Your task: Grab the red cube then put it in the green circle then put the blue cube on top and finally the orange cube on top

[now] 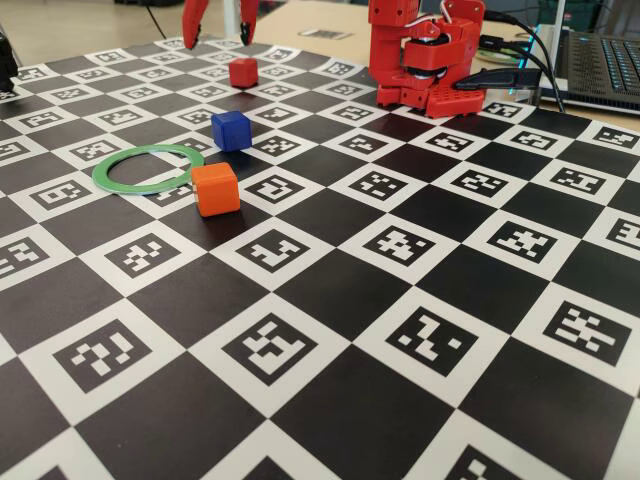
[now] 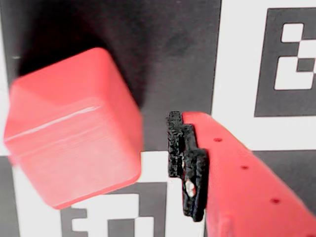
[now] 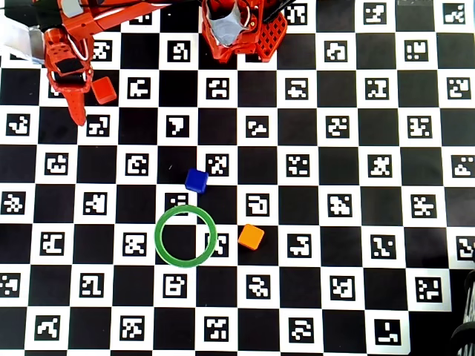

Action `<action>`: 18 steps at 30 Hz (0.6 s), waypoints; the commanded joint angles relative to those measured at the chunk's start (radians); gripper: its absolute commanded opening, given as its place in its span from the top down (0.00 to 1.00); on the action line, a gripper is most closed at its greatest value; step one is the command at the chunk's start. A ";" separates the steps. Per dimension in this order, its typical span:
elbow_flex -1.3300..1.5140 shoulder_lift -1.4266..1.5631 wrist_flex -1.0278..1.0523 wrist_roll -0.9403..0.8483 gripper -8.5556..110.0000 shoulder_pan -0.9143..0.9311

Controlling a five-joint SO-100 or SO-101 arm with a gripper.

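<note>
Up at the board's far corner, my gripper (image 1: 220, 30) hangs spread over the red cube (image 1: 243, 72), nothing pinched. Green circle (image 3: 185, 236) lies empty; blue cube (image 3: 196, 180) and orange cube (image 3: 251, 237) wait just beside it.

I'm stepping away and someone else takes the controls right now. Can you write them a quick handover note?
Claw: open, holding nothing, hovering at the red cube near the mat's far corner, one finger beside it.
Green circle: empty.
Blue cube: on the mat just outside the ring, untouched.
Orange cube: beside the ring, untouched.
Done: nothing placed yet.
Left: grasp red, set it in the ring, stack blue, then orange.
</note>
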 commanded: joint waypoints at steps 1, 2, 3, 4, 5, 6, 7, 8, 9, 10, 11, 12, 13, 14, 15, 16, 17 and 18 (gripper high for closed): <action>0.020 0.028 -0.040 -0.018 0.50 0.011; 0.032 0.026 -0.051 -0.025 0.50 0.011; 0.044 0.026 -0.063 -0.031 0.50 0.009; 0.057 0.026 -0.078 -0.034 0.50 0.009; 0.069 0.026 -0.092 -0.040 0.50 0.009; 0.078 0.026 -0.104 -0.046 0.50 0.009; 0.089 0.025 -0.117 -0.048 0.50 0.009; 0.097 0.025 -0.127 -0.051 0.50 0.008; 0.103 0.025 -0.132 -0.052 0.50 0.006; 0.107 0.025 -0.133 -0.052 0.50 0.003; 0.110 0.026 -0.135 -0.052 0.50 0.002; 0.115 0.028 -0.137 -0.051 0.50 -0.002; 0.118 0.029 -0.140 -0.048 0.50 -0.003; 0.121 0.029 -0.144 -0.044 0.50 -0.006; 0.126 0.029 -0.147 -0.044 0.50 -0.008; 0.130 0.029 -0.150 -0.043 0.50 -0.009; 0.133 0.031 -0.153 -0.043 0.50 -0.009; 0.138 0.031 -0.156 -0.041 0.50 -0.011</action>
